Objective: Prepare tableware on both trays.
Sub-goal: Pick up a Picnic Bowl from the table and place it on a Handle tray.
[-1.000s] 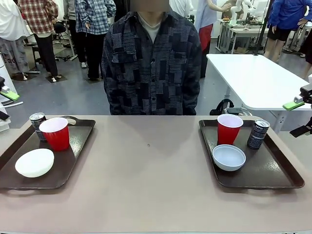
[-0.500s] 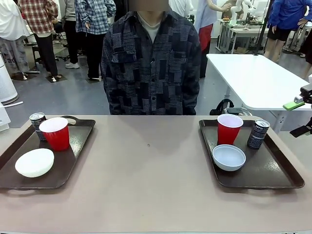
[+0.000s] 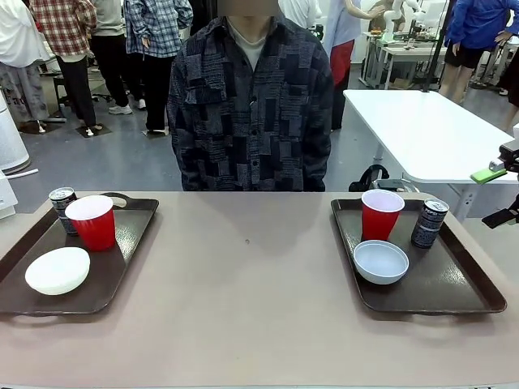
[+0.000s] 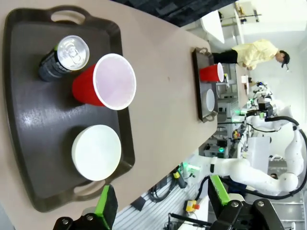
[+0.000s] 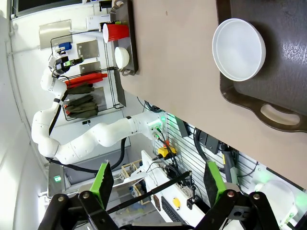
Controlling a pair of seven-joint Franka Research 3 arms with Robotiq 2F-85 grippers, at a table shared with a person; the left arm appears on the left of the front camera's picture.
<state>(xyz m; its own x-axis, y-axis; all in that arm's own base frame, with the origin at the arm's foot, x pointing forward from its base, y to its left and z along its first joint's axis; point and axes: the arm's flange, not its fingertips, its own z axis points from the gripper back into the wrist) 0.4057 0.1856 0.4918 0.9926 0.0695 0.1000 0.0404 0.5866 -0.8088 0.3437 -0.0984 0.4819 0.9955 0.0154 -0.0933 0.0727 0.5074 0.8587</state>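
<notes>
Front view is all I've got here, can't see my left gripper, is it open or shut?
Observer: Open. In the left wrist view the left gripper has its fingers spread wide, holding nothing.
Operator: What is it over?
Observer: It looks down on the left tray, above the near handle end beside the white bowl.
Operator: And the right gripper?
Observer: Also open; the right gripper hangs off the table's right edge, with the right tray's bowl ahead of it.
</notes>
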